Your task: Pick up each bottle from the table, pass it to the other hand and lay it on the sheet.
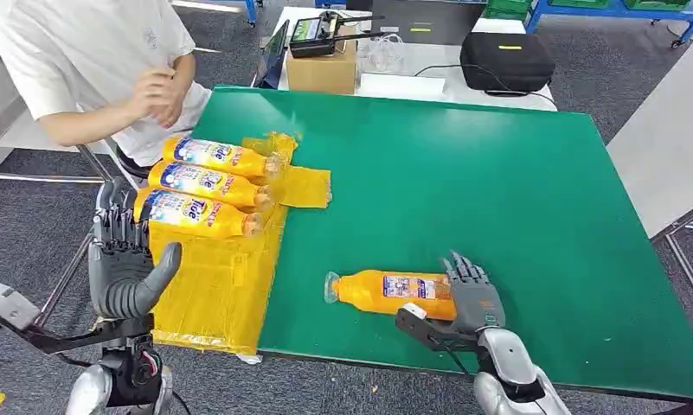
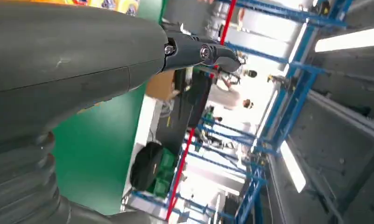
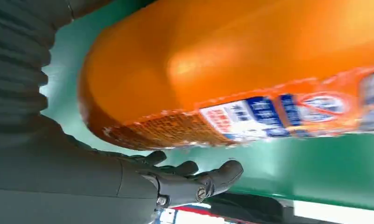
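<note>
On green table (image 1: 464,173), right hand (image 1: 472,298) open beside orange bottle (image 1: 386,292); left hand (image 1: 122,259) open, empty.

Bench (image 1: 498,173): matt green covering, smooth, little glare. Yellow sheet (image 1: 213,294): thin glossy plastic film, creased and crinkled. Orange bottles (one by the right hand (image 1: 394,292), three on the sheet (image 1: 200,186)): smooth translucent plastic, shiny, with glossy printed labels. Robot hands, left (image 1: 122,259) and right (image 1: 474,298): matt dark-grey plastic fingers (image 3: 199,179), ribbed grey wrist covers, silver metallic forearms. Brown cardboard box (image 1: 323,69): matt. Black case (image 1: 507,60): matt, fabric-like.
</note>
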Robot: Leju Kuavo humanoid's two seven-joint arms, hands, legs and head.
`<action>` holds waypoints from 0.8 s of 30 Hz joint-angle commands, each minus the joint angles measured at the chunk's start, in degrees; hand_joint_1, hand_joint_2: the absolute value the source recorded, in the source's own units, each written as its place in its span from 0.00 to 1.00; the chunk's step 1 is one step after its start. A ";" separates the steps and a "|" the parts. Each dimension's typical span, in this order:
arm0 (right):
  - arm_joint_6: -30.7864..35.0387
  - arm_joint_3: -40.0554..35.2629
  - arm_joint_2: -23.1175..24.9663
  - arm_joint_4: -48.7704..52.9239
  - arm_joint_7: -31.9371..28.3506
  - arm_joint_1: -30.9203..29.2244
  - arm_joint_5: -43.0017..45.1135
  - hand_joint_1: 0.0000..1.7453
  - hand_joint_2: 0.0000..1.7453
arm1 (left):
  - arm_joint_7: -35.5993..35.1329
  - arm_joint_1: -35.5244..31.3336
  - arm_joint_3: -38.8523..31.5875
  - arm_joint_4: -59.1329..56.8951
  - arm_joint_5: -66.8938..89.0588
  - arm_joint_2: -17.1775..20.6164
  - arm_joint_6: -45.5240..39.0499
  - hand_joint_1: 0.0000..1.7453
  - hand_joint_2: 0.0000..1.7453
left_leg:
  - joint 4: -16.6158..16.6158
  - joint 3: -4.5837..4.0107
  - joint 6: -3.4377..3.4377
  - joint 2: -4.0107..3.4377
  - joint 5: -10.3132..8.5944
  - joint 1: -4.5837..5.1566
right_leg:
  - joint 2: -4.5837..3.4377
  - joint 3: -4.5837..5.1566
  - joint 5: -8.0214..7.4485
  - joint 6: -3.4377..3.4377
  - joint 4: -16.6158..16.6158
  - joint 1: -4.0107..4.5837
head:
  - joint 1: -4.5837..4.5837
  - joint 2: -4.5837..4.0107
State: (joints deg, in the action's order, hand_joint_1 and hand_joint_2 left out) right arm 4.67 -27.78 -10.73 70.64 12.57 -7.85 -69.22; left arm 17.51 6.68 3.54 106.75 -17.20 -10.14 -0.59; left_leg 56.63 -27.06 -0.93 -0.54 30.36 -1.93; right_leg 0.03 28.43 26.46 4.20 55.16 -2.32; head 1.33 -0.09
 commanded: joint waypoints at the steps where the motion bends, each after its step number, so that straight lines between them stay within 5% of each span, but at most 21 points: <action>1: -3.48 1.23 -3.74 -2.67 0.68 -1.63 2.35 0.00 1.00 | -0.27 -1.43 1.26 -4.12 0.17 1.15 1.26 0.00 1.00 | -0.09 0.01 0.12 0.11 -0.05 0.03 | 0.08 -0.03 -0.03 -0.17 -0.09 0.01 | 0.02 0.00; 3: -3.48 1.23 -3.74 -2.67 0.68 -1.63 2.35 0.02 1.00 | -0.27 -1.43 1.26 -4.12 0.17 1.15 1.26 0.00 1.00 | -0.18 0.00 0.18 0.16 -0.12 0.00 | 0.11 -0.04 -0.10 -0.30 -0.20 0.07 | 0.02 0.00; 4: -3.77 1.21 -3.71 -3.39 -0.01 -1.98 3.10 0.79 1.00 | -0.38 -1.83 1.41 -4.64 0.21 1.31 1.40 0.00 1.00 | -0.13 -0.02 0.16 0.14 -0.10 0.01 | 0.09 -0.01 -0.08 -0.27 -0.14 0.05 | 0.00 0.00; 5: -4.05 1.46 -3.74 -4.49 -0.60 -2.46 4.30 0.95 1.00 | -0.47 -2.26 1.67 -5.14 0.11 1.45 1.60 0.00 1.00 | -0.09 0.00 0.11 0.12 -0.07 0.01 | 0.08 -0.02 -0.04 -0.20 -0.09 0.03 | 0.02 0.00; 6: -4.23 1.65 -3.62 -5.87 -1.12 -3.03 5.24 1.00 1.00 | -0.65 -2.65 1.94 -5.72 -0.07 1.55 1.77 0.00 1.00 | -0.17 0.00 0.15 0.15 -0.12 0.01 | 0.11 -0.02 -0.09 -0.28 -0.16 0.05 | 0.02 0.00; 12: -3.67 2.69 -0.71 -18.31 -11.64 -7.57 16.42 1.00 1.00 | -0.97 -6.44 4.71 -9.66 -2.22 2.75 2.04 0.00 1.00 | -0.18 0.05 0.15 0.12 -0.12 0.00 | 0.07 -0.07 -0.11 -0.25 -0.20 0.06 | 0.02 0.00; 24: 0.71 1.18 2.82 -28.86 -15.42 -10.79 17.23 1.00 1.00 | -0.75 -8.51 5.95 -10.99 -2.89 3.87 0.76 0.00 1.00 | -0.19 0.17 0.13 0.00 -0.13 -0.06 | -0.01 -0.12 -0.13 -0.27 -0.21 0.12 | 0.02 0.00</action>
State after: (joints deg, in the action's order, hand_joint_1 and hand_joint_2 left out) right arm 4.74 -25.42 -11.58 55.34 -1.62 -15.85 -51.49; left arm 16.85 1.50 8.00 100.89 -19.93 -8.79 0.72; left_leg 56.63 -26.91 -0.92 -0.70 30.36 -1.95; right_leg -0.08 28.39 26.45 4.20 55.16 -2.30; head 1.36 -0.09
